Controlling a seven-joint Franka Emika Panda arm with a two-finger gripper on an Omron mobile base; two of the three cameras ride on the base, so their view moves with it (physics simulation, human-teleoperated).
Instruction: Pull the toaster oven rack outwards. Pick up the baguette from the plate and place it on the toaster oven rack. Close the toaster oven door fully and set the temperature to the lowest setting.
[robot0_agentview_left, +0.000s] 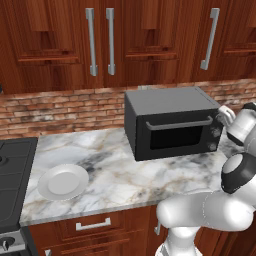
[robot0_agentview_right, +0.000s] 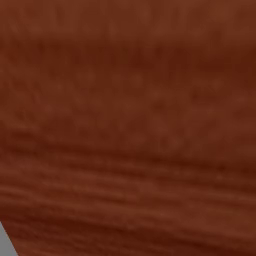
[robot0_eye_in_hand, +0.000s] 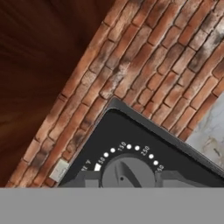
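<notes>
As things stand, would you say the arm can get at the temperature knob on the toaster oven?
Probably yes. The tool is at the toaster oven's knob column, and the hand view has the dial right in front of it, with nothing in between.

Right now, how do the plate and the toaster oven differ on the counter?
The plate is white, round, flat and bare, near the counter's front left; the toaster oven is a dark grey box, far bigger, back by the brick wall, door shut. Both rest on the marble counter.
</notes>
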